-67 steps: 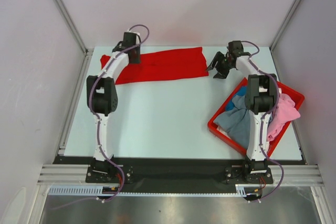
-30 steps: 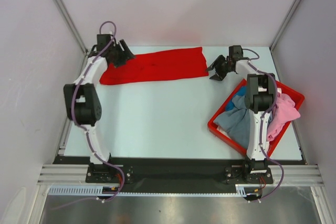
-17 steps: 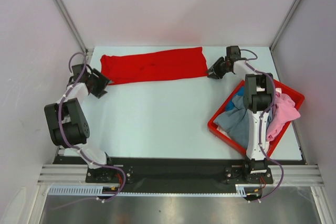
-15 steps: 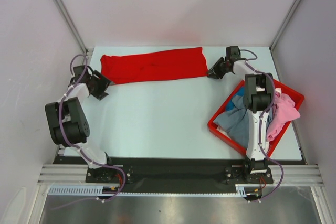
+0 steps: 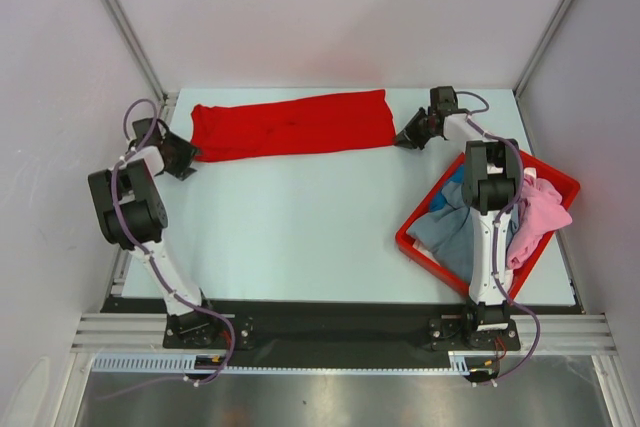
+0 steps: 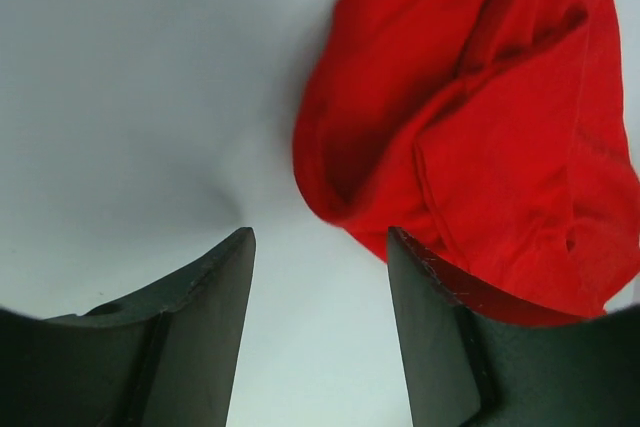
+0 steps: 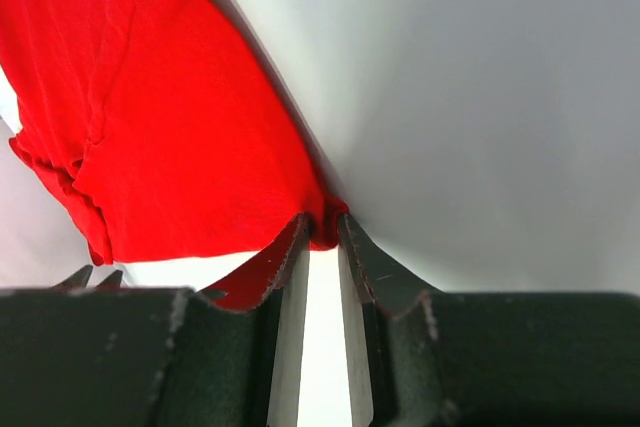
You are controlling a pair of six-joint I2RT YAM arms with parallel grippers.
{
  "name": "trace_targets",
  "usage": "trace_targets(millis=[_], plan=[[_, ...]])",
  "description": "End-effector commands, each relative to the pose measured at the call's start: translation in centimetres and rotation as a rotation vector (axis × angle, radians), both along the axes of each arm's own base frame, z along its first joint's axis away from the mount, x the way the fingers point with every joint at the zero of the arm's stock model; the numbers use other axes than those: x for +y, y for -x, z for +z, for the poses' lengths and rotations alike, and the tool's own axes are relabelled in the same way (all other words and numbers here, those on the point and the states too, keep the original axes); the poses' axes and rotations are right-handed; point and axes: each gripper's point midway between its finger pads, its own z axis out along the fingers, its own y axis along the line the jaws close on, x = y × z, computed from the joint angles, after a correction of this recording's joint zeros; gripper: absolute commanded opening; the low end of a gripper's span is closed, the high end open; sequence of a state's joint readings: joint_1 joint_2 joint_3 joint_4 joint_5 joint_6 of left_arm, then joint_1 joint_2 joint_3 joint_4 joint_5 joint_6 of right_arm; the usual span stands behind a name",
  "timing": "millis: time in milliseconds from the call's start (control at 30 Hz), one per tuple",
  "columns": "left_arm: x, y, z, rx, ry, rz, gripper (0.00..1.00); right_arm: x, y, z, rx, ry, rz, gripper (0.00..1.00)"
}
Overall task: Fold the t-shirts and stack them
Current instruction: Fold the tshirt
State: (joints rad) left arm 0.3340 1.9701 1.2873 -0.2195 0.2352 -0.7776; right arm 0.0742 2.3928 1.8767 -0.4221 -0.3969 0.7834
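Red t-shirt (image 5: pixel 290 125), laid as a long folded strip across the far side of the table (image 5: pixel 300 217); other t-shirts (image 5: pixel 455 232) are heaped in the red bin (image 5: pixel 402 243). Its near right corner is pinched between the closed fingers of the right gripper (image 7: pixel 322 219). The left gripper (image 6: pixel 320 237) is held open and empty just beside the left end. For an even fold, the left corner should be seized equally low before both ends are lifted together. No legible writing is shown.
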Motion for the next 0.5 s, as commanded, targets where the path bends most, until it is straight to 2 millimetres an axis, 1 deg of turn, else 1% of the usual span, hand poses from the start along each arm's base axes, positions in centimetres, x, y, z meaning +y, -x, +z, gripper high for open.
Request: trace_targets(millis=[0,33,67,100,133,167,333,400,467], plan=[[2.3,-2.0,1.7,-0.059,-0.038,0.065,0.61,-0.2,0.3,-1.1,0.022,0.047,0.015,0.24],[2.4,-2.7,2.1,-0.077,-0.037,0.061,0.59,-0.3,0.3,-1.1,0.023,0.045,0.015,0.23],[2.4,-3.0,2.0,-0.070,-0.031,0.061,0.57,-0.2,0.3,-1.1,0.023,0.044,0.015,0.23],[2.2,-3.2,1.2,-0.052,-0.006,0.059,0.56,-0.2,0.3,-1.1,0.023,0.045,0.017,0.23],[2.2,-3.7,1.5,-0.061,0.003,0.059,0.56,-0.4,0.3,-1.2,0.024,0.047,0.015,0.23],[2.0,-3.9,1.4,-0.066,0.014,0.057,0.55,-0.3,0.3,-1.3,0.024,0.046,0.016,0.23],[1.6,-4.3,0.6,-0.061,0.035,0.055,0.53,-0.4,0.1,-1.3,0.027,0.047,0.016,0.22],[1.4,-4.4,0.3,-0.056,0.049,0.045,0.50,-0.3,0.0,-1.3,0.028,0.048,0.017,0.22],[1.1,-4.4,-0.1,-0.039,0.049,0.038,0.50,-0.3,-0.2,-1.3,0.026,0.049,0.018,0.22]])
